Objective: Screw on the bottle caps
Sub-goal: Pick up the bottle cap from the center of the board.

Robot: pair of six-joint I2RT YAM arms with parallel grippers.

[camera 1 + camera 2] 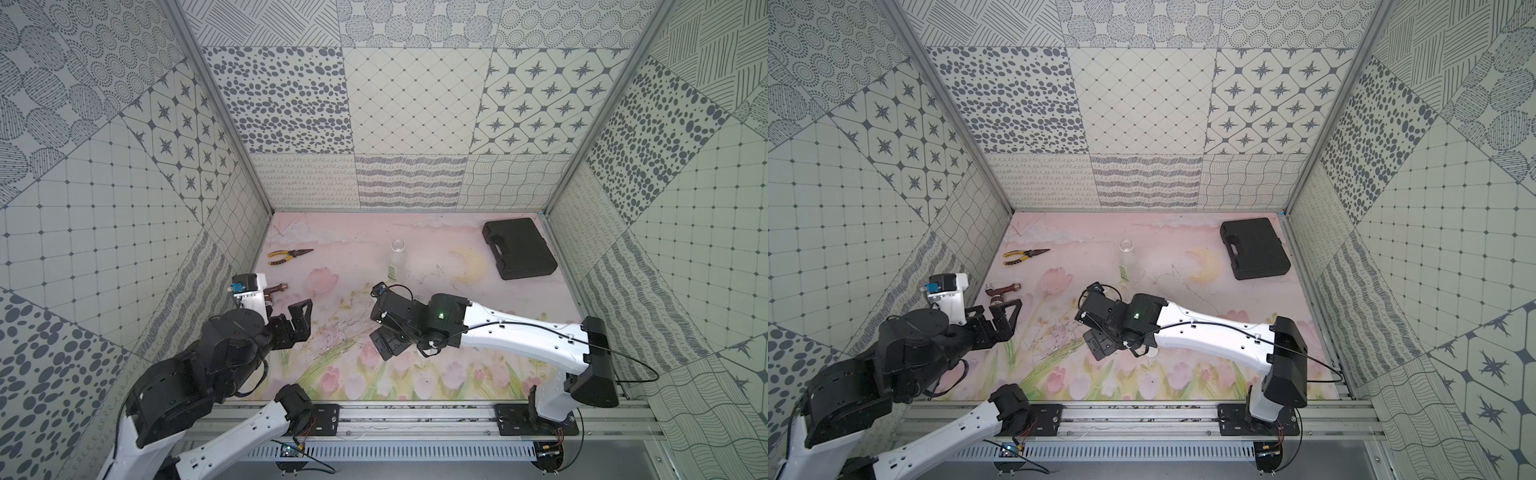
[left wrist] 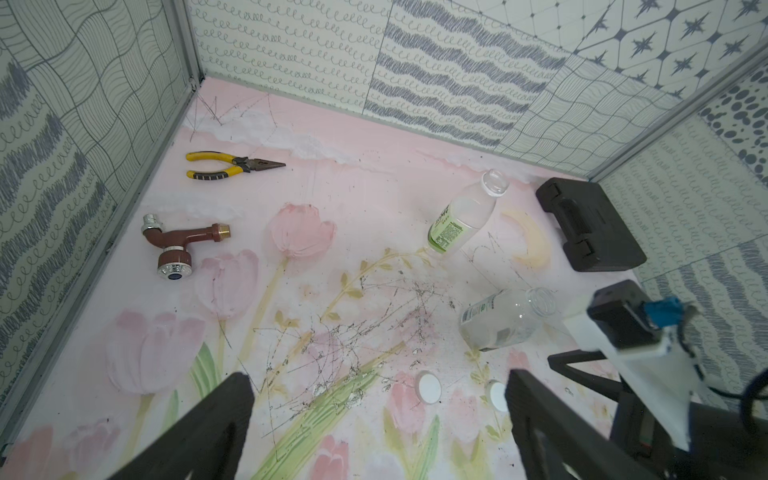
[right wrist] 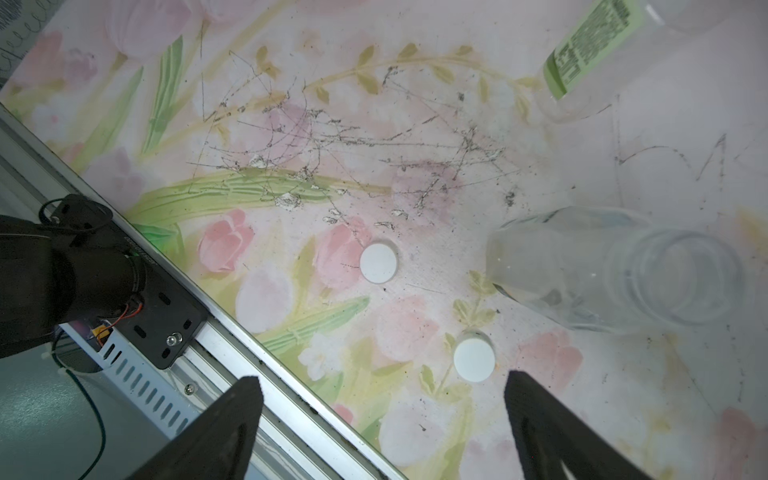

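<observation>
Nothing capped: left jaws and right jaws both released, empty; caps (image 3: 378, 263) loose on desk (image 1: 340, 257).
Caps near front edge beside short bottle (image 3: 615, 270); tall bottle (image 2: 461, 216) mid-desk. Best: right jaws drop straight over nearest cap (image 3: 474, 359), pinch rim squarely.

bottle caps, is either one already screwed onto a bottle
No, both bottle caps lie loose on the mat, and both bottles have open necks.
</observation>
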